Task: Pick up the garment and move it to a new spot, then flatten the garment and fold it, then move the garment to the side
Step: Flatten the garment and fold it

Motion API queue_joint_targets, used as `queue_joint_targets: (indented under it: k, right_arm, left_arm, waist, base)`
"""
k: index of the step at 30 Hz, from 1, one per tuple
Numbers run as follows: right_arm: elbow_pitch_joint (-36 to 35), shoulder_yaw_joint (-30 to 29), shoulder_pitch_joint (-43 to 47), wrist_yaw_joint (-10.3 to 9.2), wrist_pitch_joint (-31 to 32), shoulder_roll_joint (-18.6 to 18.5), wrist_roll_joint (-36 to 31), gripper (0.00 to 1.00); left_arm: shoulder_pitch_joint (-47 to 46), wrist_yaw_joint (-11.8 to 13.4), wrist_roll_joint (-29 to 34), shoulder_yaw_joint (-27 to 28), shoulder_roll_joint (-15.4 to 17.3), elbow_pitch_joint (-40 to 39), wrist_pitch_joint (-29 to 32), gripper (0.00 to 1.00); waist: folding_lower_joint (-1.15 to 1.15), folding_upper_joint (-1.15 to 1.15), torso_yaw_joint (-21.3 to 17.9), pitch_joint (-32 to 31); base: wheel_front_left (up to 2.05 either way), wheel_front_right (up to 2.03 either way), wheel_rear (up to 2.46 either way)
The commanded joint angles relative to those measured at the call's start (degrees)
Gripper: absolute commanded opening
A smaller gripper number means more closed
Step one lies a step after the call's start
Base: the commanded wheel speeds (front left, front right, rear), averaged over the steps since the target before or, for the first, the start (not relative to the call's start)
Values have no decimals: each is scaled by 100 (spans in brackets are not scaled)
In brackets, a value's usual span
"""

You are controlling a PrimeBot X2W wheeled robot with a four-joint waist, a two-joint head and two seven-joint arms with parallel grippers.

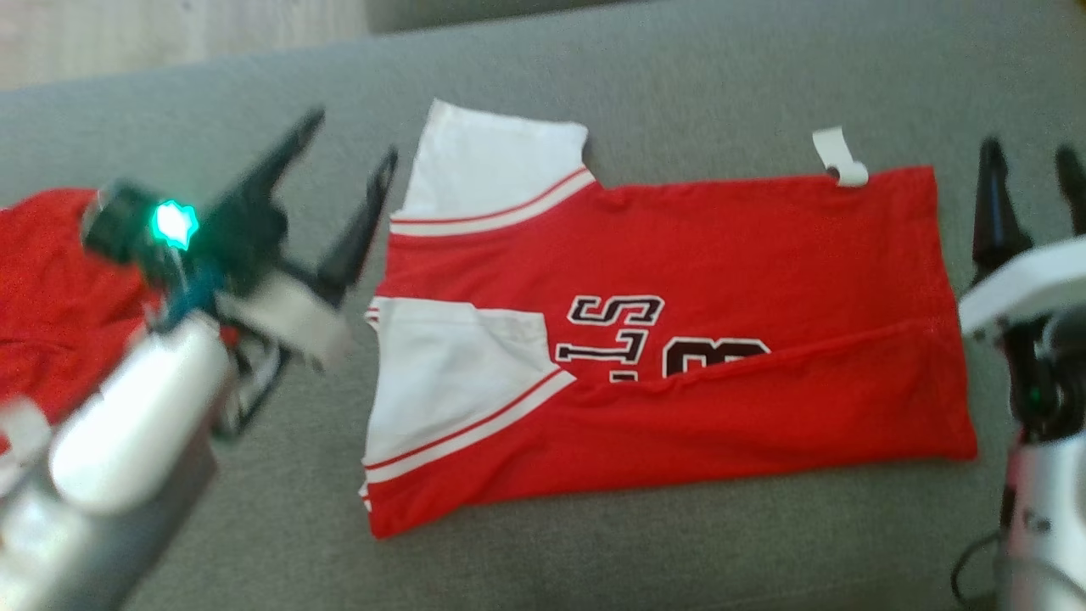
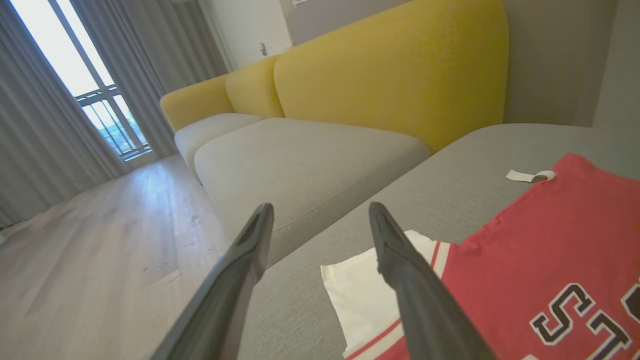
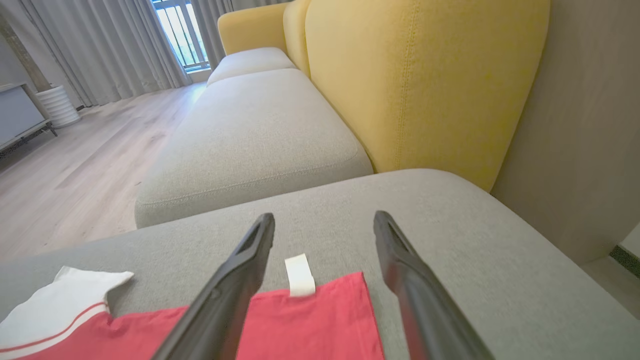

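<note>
The big grey sofa cushion (image 1: 679, 76) takes up the whole work area. In the wrist views, yellow backrests (image 2: 390, 75) rise behind it, with pale wooden floor (image 2: 100, 240) and grey curtains (image 3: 100, 45) off to the side.

And there's the garment (image 1: 679, 356), a red jersey, lying flat in the middle of that cushion. Its white sleeves point to the robot's left and its hem to the right. The near long edge is folded up over the body, and the fold cuts across the black lettering (image 1: 619, 327) so only part of it reads.

Over at the far left edge of the head view sits another heap of red cloth (image 1: 51, 297), partly behind the left forearm.

The left gripper (image 1: 355, 136) hangs just beside the sleeve end, blurred. Its two dark fingers are spread wide with nothing between them, and the wrist view shows one finger crossing in front of the white sleeve.

The right gripper (image 1: 1029, 148) is just off the hem end, fingers wide apart as well and holding nothing.

Smallest of all is a white tag (image 1: 840, 157), which sticks out from the far hem corner onto the grey fabric. In the right wrist view it shows between that gripper's two fingers.
</note>
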Motion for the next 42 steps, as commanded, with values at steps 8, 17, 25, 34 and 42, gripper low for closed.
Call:
queue_joint_targets:
  k: [8,17,25,34,42]
  right_arm:
    - [135,626,-1014,42,-238,-243,-92,100]
    - [418,1051,-1459,42,-501,-203,-40,100]
    - [509,1264,-1581,42,-665,-180,28,100]
    - [499,1380,-1693,42,-745,-99,167,100]
    - [561,1293,-1741,42,-773,-75,136,100]
  left_arm:
    - [-2113,-996,-713,-379,363,1085,1517,100]
    - [-3399,-1008,-2016,-1890,763,1829,2290,100]
    - [-3934,-1009,-2834,-2324,732,2563,2117,100]
    - [-4335,-1009,-3330,-2771,716,3101,2329,100]
    - [-4439,-1009,-3827,-3111,647,2942,2480,100]
  waist:
    - [-1,0,-412,944]
    - [-1,0,-777,1457]
    - [-1,0,-987,1708]
    - [-1,0,-1204,1911]
    - [-1,0,-1246,1959]
  base:
    - [0,0,0]
    - [0,0,0]
    - [0,0,0]
    - [0,0,0]
    - [0,0,0]
